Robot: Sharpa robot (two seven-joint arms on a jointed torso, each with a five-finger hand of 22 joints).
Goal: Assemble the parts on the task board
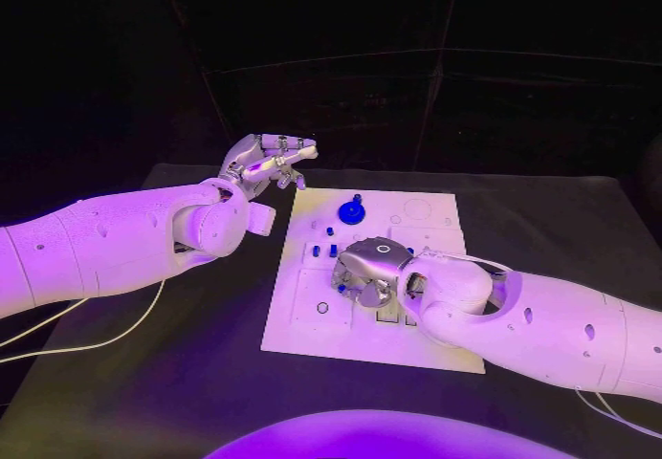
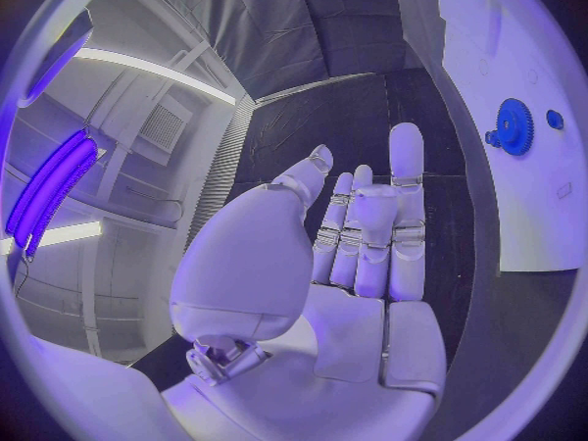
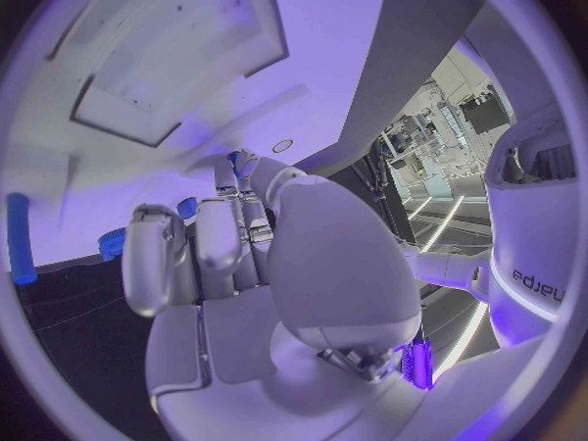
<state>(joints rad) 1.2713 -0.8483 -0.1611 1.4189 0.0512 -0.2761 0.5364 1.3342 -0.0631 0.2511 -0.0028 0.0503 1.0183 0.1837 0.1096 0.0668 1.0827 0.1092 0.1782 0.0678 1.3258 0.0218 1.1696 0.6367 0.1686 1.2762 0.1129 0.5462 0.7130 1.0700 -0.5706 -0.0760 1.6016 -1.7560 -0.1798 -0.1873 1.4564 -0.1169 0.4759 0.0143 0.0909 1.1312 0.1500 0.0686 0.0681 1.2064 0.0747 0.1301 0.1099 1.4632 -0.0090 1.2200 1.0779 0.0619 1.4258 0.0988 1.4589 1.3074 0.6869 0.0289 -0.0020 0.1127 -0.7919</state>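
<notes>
Task board (image 1: pixel 311 330) sits mid-surface with bare black margin all round. I see my left robot hand (image 1: pixel 269 160) spread, empty, beyond its far-left corner; my right robot hand (image 1: pixel 365 273) is over the board's middle, fingers curled, grip unclear, near a blue gear (image 1: pixel 352 211).

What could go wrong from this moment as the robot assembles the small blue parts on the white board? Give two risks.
1. The right hand is low over the white task board, its fingers beside small blue pegs; it may knock them while closing. Whether it holds a part is hidden.

2. The left hand is raised off the board, open, so nothing steadies the board; a push could slide it, and with it the blue gear.
</notes>
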